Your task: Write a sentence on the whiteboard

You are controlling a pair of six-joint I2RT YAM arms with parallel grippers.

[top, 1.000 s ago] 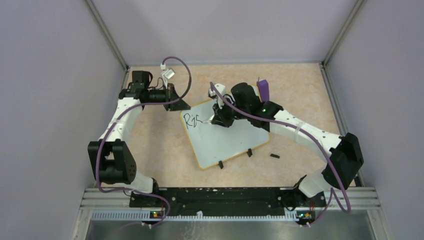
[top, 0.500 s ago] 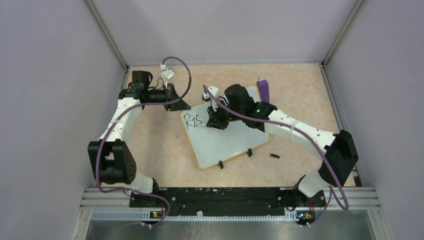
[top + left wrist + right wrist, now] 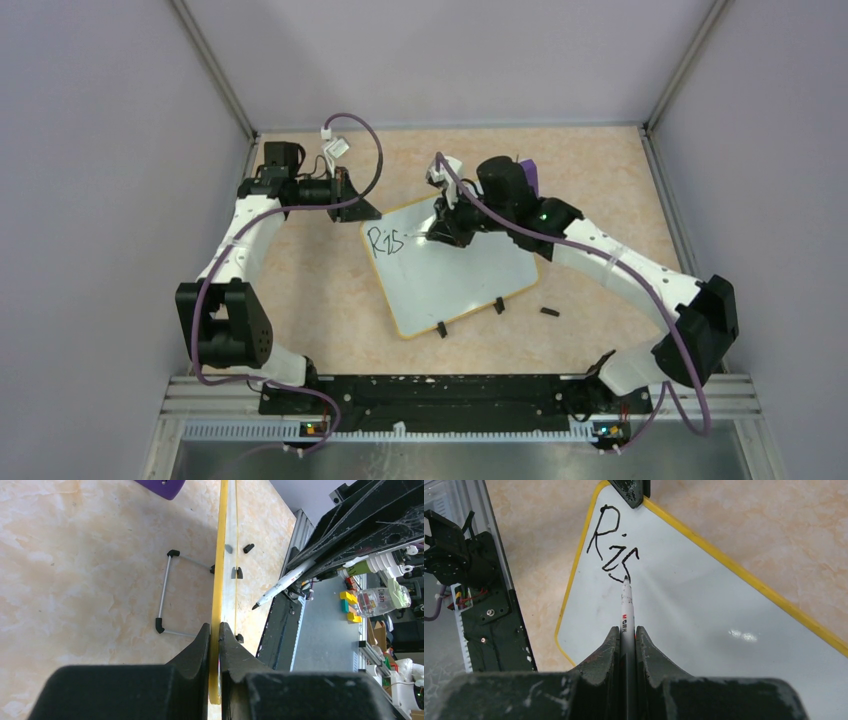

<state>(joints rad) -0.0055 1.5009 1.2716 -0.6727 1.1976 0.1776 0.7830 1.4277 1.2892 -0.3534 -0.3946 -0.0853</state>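
Right pincer [image 3: 626, 631] is pinching the marker [image 3: 626, 605] tight between its two fingers, barrel pointing straight ahead. It has backed off a touch from half a second ago, with the arm swung out to the right. The tip now sits at the tail of the last stroke. From the left wrist view a sliver of gap shows between tip and board, so I read this as a lift rather than a stroke. Just past the tip, the sentence [image 3: 610, 547] reads "Ris". Those three letters look the same as half a second ago, so no new ink is going down, and most of the writing is yet to come. Beyond the letters the whiteboard [image 3: 724, 625] sits askew on the table [image 3: 330, 290], the rest of its white face bare. At its far corner the left pincer [image 3: 214, 629] stays clamped on the yellow rim, steadying it. Farthest back, the purple block [image 3: 528, 168] peeks out behind the right arm.
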